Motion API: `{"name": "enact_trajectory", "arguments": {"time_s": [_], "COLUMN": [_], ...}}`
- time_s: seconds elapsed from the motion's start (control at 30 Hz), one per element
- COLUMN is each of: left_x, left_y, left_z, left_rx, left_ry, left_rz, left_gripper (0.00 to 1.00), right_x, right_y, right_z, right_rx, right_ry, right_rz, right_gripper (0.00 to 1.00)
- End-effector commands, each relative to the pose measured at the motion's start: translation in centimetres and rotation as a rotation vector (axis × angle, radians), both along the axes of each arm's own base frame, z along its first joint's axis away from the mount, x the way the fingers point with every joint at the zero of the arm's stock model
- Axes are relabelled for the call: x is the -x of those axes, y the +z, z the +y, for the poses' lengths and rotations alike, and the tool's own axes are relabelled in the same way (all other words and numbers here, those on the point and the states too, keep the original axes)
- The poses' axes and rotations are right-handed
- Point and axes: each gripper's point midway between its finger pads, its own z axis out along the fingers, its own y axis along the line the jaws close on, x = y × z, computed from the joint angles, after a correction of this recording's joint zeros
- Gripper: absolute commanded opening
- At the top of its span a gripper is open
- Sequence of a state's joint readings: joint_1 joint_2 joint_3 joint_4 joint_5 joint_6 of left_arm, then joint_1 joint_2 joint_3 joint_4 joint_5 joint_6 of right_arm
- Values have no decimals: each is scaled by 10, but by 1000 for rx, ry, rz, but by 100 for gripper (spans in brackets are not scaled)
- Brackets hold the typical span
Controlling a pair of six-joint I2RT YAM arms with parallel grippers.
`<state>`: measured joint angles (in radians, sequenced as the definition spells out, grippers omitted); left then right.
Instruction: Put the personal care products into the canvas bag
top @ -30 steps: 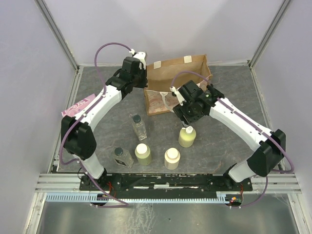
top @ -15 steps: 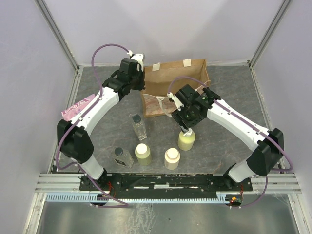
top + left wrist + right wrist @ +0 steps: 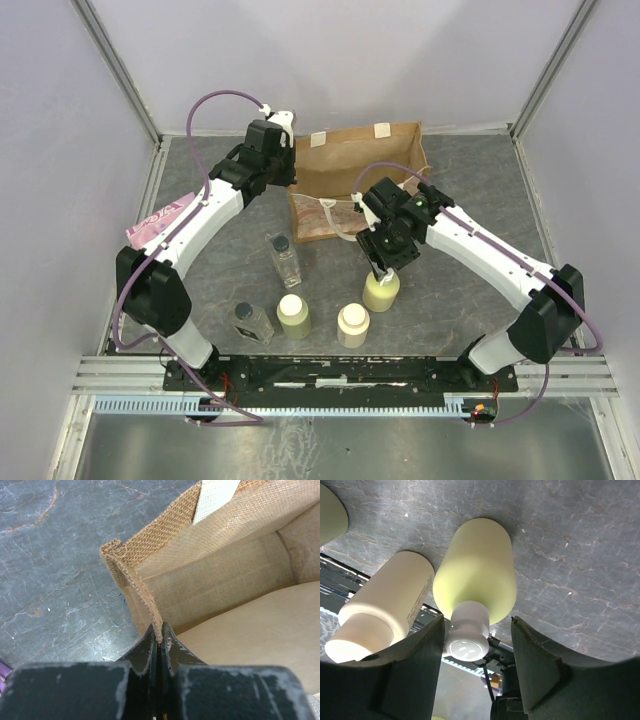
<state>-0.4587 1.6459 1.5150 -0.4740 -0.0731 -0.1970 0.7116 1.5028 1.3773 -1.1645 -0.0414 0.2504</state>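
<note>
The brown canvas bag stands open at the back of the table. My left gripper is shut on the bag's left rim; the left wrist view shows the woven edge pinched between the jaws of the left gripper. My right gripper is open and lowered over the pale yellow pump bottle. In the right wrist view the jaws of the right gripper stand on either side of the bottle's white top, apart from it. The bag's inside looks empty.
Two clear bottles with black caps and two pale bottles with cream tops stand near the front. One of the pale bottles stands close beside the pump bottle. A pink packet lies at the left wall.
My right gripper has moved forward and down over the pump bottle, its jaws now around the top. My left gripper keeps its hold on the bag rim, shifted slightly left.
</note>
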Motion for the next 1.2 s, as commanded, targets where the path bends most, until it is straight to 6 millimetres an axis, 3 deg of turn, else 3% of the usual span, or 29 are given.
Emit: {"name": "enact_trajectory", "arguments": {"time_s": [0.0, 0.3, 0.73, 1.0, 1.17], "left_x": [5, 6, 4, 2, 0], "left_y": [22, 18, 18, 16, 16], "left_z": [1, -1, -1, -4, -5], "left_rx": [11, 0, -19, -18, -14], "left_ry": [-21, -38, -55, -61, -61], "left_rz": [-48, -42, -40, -37, -41], "left_gripper": [3, 3, 3, 3, 3], "right_x": [15, 21, 22, 18, 8], "right_y": [4, 1, -22, -5, 15], "right_z": [-4, 0, 7, 4, 0], "right_rx": [12, 20, -6, 20, 49], "right_ry": [-70, -137, -160, -143, -138], "right_rz": [62, 125, 119, 94, 46], "right_gripper": [64, 61, 41, 19, 11]}}
